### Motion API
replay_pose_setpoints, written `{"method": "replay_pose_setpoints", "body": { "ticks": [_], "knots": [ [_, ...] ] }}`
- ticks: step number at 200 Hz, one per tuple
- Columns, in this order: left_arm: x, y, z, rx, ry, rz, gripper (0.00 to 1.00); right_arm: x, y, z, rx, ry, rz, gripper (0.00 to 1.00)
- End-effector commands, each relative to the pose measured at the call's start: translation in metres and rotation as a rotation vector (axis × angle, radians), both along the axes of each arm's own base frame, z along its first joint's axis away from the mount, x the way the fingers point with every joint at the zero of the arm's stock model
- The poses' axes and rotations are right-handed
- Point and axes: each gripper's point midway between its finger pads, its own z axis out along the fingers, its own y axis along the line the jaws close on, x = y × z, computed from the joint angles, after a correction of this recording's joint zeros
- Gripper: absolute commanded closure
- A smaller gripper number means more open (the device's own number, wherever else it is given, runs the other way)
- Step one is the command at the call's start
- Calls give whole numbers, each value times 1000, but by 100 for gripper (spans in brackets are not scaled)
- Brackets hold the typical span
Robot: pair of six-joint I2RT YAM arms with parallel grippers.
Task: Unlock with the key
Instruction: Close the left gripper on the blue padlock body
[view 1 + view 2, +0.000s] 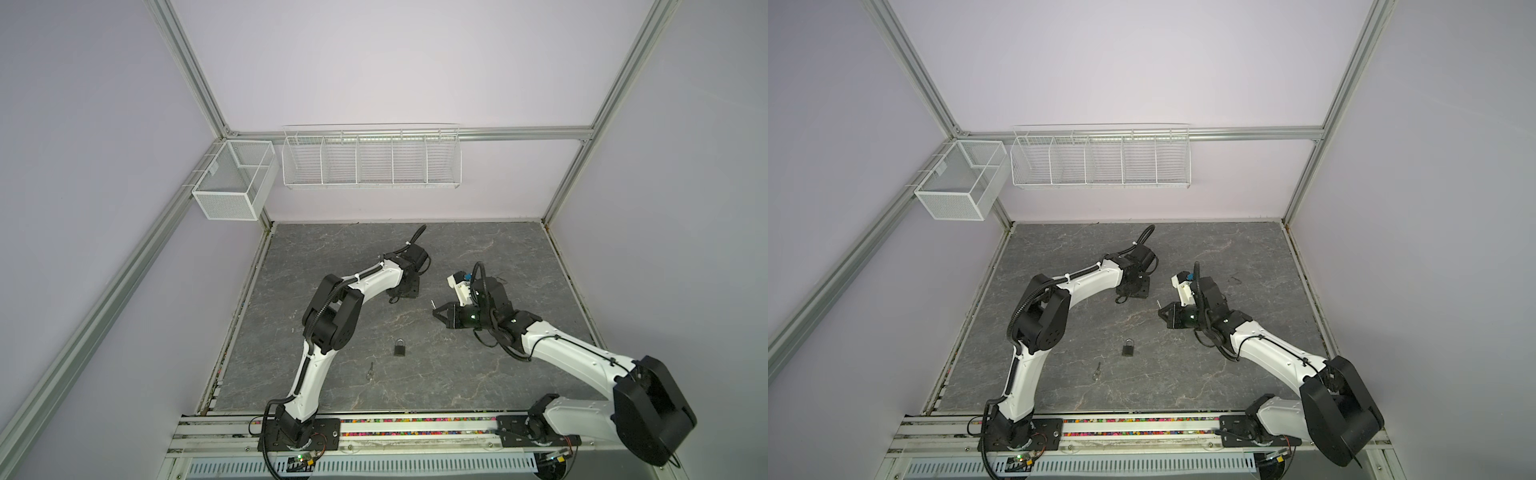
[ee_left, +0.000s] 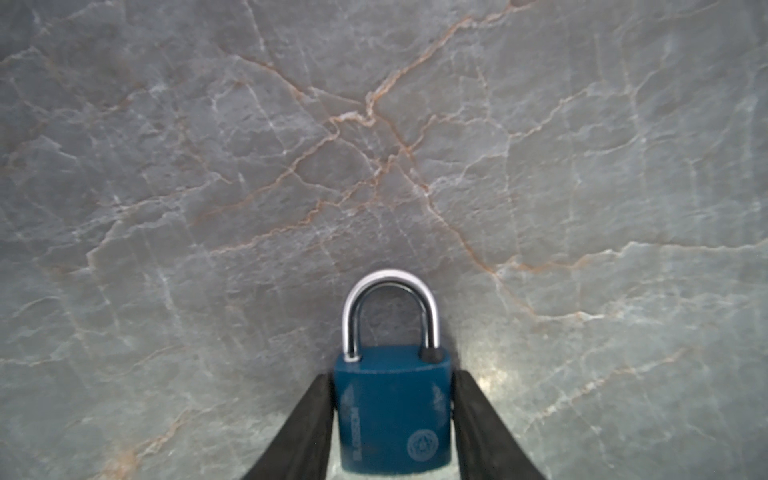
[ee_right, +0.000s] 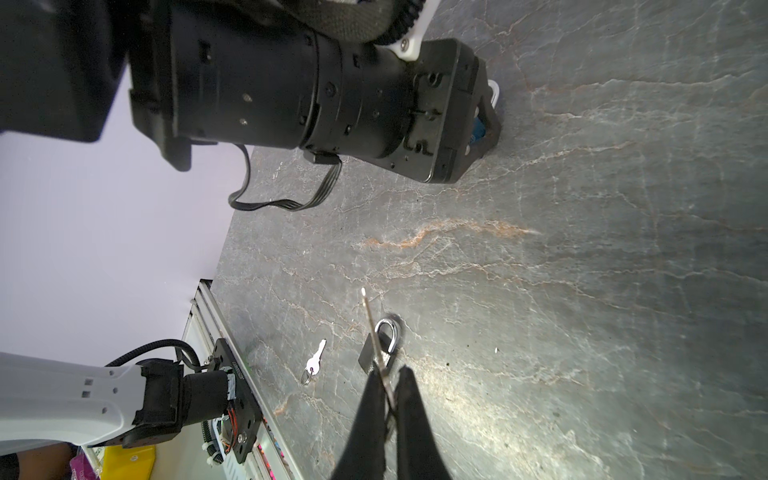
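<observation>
A blue padlock [image 2: 392, 411] with a silver shackle lies flat on the grey marble table [image 1: 478, 374]. My left gripper [image 2: 392, 376] is closing on it, one black finger at each side of its body. In both top views the left gripper [image 1: 400, 296] points down at the table and hides the padlock. The right wrist view shows a sliver of blue under the left gripper [image 3: 484, 112]. My right gripper [image 3: 388, 374] is shut on a silver key [image 3: 371, 322], whose blade sticks out past the fingertips. In both top views the right gripper [image 1: 1162, 311] hovers right of the left one, apart from it.
A black padlock [image 1: 400, 347] lies nearer the front of the table. A second key on a ring [image 1: 370, 370] lies to its left. White wire baskets [image 1: 372, 160] hang on the back wall. Both arm bases stand on the front rail [image 1: 415, 428].
</observation>
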Motion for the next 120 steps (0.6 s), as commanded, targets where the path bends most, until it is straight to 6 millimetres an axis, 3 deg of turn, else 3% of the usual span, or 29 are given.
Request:
{"method": "replay_pose_setpoints", "body": {
  "ticks": [1,70,120],
  "knots": [
    [-15,9,-22,38,58,27,54,-2,-4,-3,-9,-9,-7,94],
    [-15,8,-24,31,53,23,65,-3,-2,-1,0,-2,2,94],
    [-13,6,-4,-2,17,21,80,-3,-3,1,5,4,-12,94]
  ]
}}
